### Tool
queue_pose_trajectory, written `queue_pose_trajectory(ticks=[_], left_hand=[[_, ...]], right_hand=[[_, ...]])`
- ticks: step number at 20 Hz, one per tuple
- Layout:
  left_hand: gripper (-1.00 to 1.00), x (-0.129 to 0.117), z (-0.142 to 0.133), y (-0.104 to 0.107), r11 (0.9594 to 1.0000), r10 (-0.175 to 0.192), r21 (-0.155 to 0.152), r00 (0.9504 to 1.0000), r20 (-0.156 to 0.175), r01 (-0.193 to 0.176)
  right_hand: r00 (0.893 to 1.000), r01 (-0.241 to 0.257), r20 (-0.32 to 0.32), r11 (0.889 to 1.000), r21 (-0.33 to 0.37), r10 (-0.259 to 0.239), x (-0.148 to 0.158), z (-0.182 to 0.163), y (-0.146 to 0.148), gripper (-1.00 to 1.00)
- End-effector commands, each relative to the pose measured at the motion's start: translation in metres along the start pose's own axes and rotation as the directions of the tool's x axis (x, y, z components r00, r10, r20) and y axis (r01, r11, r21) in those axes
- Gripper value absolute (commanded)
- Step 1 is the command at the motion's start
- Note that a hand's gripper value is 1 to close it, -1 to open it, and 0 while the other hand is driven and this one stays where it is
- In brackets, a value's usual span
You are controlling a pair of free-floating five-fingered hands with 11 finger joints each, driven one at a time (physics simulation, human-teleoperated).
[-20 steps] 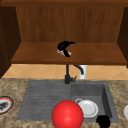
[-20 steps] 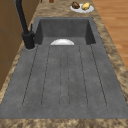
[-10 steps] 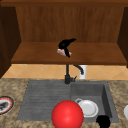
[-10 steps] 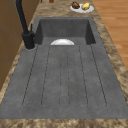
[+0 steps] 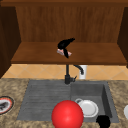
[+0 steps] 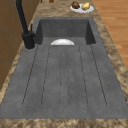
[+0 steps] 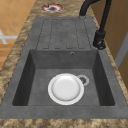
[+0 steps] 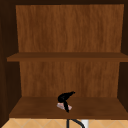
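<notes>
Above a small pink object [image 5: 64, 52] on the lowest cabinet shelf [image 5: 100, 55], the left hand [image 5: 64, 45] hangs over the black faucet [image 5: 67, 75] in the front view, its fingers reaching down in front of the piece. Seen from the upper view, the same hand [image 8: 64, 98] is over the pink object [image 8: 63, 106], which rests on the shelf board [image 8: 100, 107], near its front edge. Low at the front view's bottom edge, the right hand [image 5: 103, 121] shows as a dark shape beside the sink [image 5: 107, 95], and its fingers cannot be made out. A white plate [image 7: 65, 89] lies flat on the basin floor, next to the drain [image 7: 82, 80]. A red ball [image 5: 67, 115] sits in the foreground, before the draining board [image 6: 65, 77]. A dish of food [image 6: 81, 6] rests on the counter beyond the basin, and a red-rimmed plate [image 5: 5, 105] lies on the counter to the left.
</notes>
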Motion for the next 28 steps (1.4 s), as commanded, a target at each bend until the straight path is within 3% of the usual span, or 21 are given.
queue_pose_trajectory(ticks=[1, 17, 21, 24, 28], left_hand=[[-1.00, 0.009, 0.007, 0.004, 0.9951, 0.063, -0.075, 0.9978, -0.022, -0.064], [-1.00, 0.030, 0.030, 0.021, 0.9896, 0.087, -0.111, 0.9949, -0.051, -0.092], [-1.00, 0.033, 0.034, 0.023, 0.9859, 0.097, -0.130, 0.9929, -0.070, -0.105], [-1.00, 0.035, 0.035, 0.022, 0.9819, 0.120, -0.136, 0.9882, -0.095, -0.132], [-1.00, 0.036, 0.035, 0.020, 0.9815, 0.113, -0.142, 0.9874, -0.110, -0.129]], right_hand=[[1.000, 0.000, 0.000, 1.000, 0.000, 0.000, 0.000, 0.000, 0.000, 0.00], [1.000, 0.000, 0.000, 1.000, 0.000, 0.000, 0.000, 0.000, 0.000, 0.00], [1.000, 0.000, 0.000, 1.000, 0.000, 0.000, 0.000, 0.000, 0.000, 0.00], [1.000, 0.000, 0.000, 1.000, 0.000, 0.000, 0.000, 0.000, 0.000, 0.00], [1.000, 0.000, 0.000, 1.000, 0.000, 0.000, 0.000, 0.000, 0.000, 0.00]])
